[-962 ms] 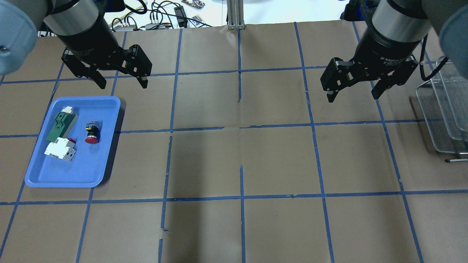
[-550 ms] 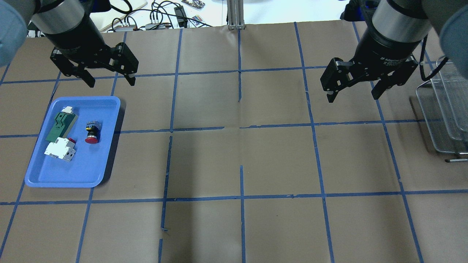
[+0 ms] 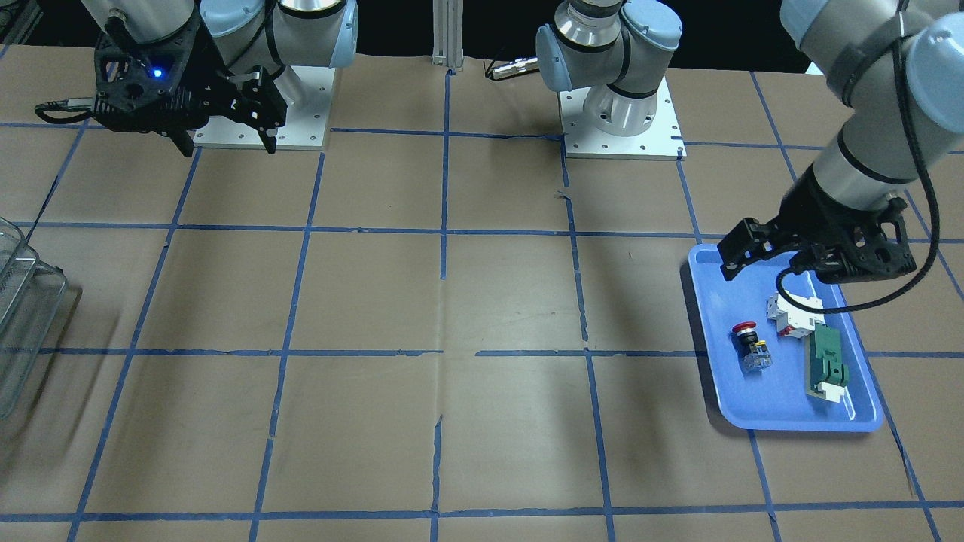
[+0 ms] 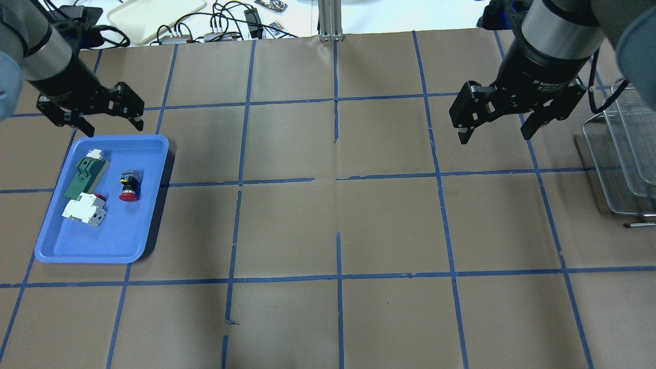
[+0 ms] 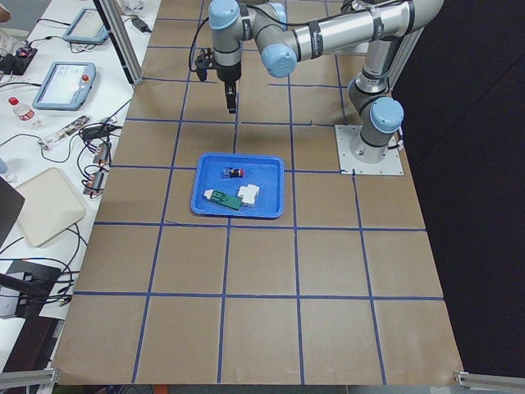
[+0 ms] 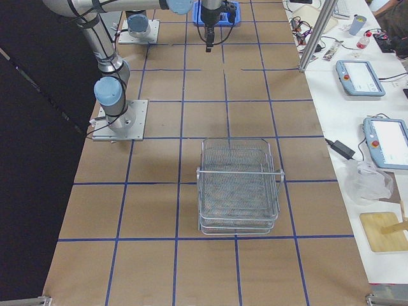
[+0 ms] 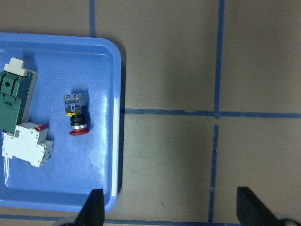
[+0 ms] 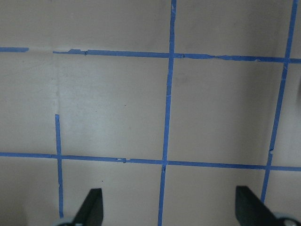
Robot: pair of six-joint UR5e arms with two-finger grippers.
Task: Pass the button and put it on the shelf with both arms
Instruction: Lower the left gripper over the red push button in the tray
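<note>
The button (image 4: 128, 185) lies on its side in the blue tray (image 4: 102, 254), red cap toward the robot; it also shows in the front view (image 3: 751, 346) and the left wrist view (image 7: 75, 115). My left gripper (image 4: 114, 126) is open and empty, high above the table by the tray's right edge, its fingertips (image 7: 94, 209) wide apart. My right gripper (image 4: 495, 136) is open and empty above bare table, left of the shelf (image 4: 615, 154). The shelf is a wire rack (image 6: 239, 185).
A green-and-white flat part (image 4: 84, 174) and a white block with red marks (image 4: 84, 210) lie in the tray left of the button. Brown paper with a blue tape grid covers the table. Cables and a beige tray (image 4: 154, 13) lie beyond the far edge.
My left gripper has moved left and down toward the tray's right edge, still open. The right gripper and the objects have not moved.
</note>
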